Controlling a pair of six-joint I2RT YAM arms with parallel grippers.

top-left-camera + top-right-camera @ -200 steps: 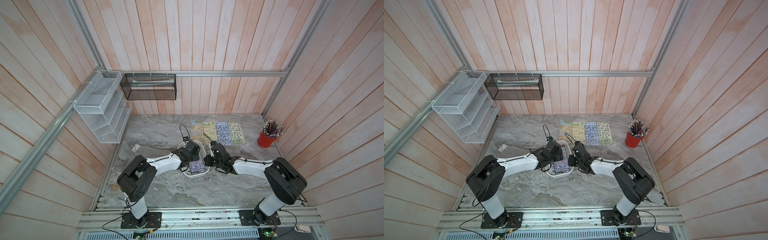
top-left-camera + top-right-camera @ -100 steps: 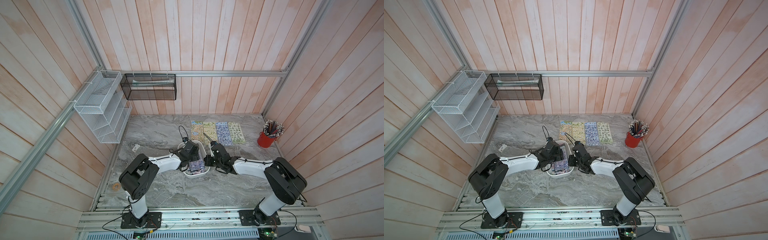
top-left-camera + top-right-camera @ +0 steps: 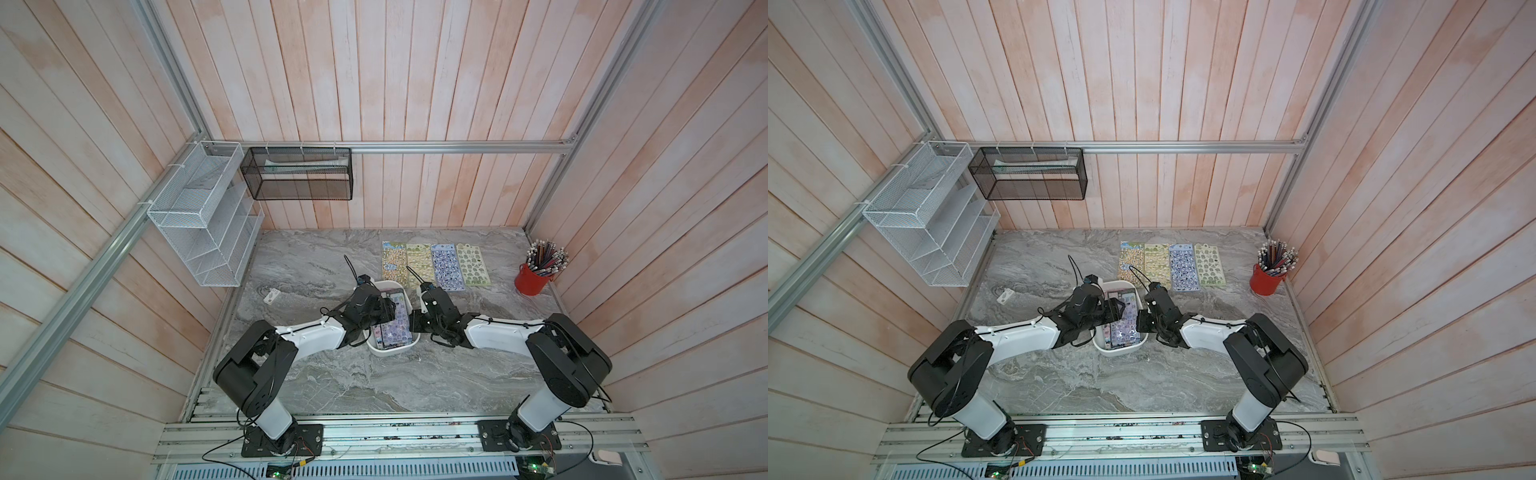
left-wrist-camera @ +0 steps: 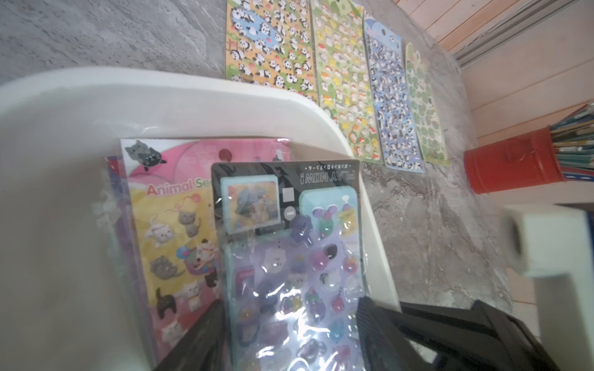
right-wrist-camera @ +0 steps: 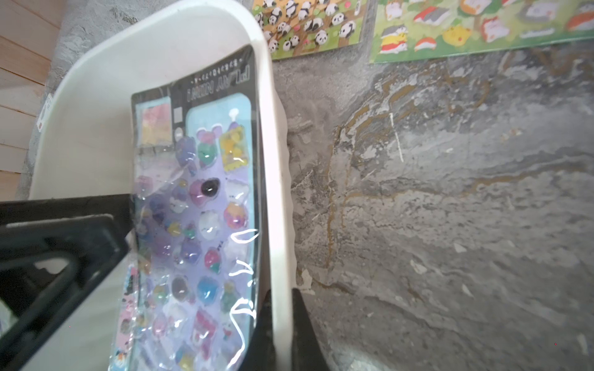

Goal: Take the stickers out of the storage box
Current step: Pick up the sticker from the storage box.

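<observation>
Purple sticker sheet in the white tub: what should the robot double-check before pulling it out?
1. Right gripper pinching the storage box wall to steady it: ok.
2. Left gripper straddling the purple sticker sheet: ok.
3. Firm hold on that sheet: cannot tell.
4. Pink cat sheet underneath free of the gripper: cannot tell.
5. Bare table beside the panda sheet for setting down: ok.
</observation>
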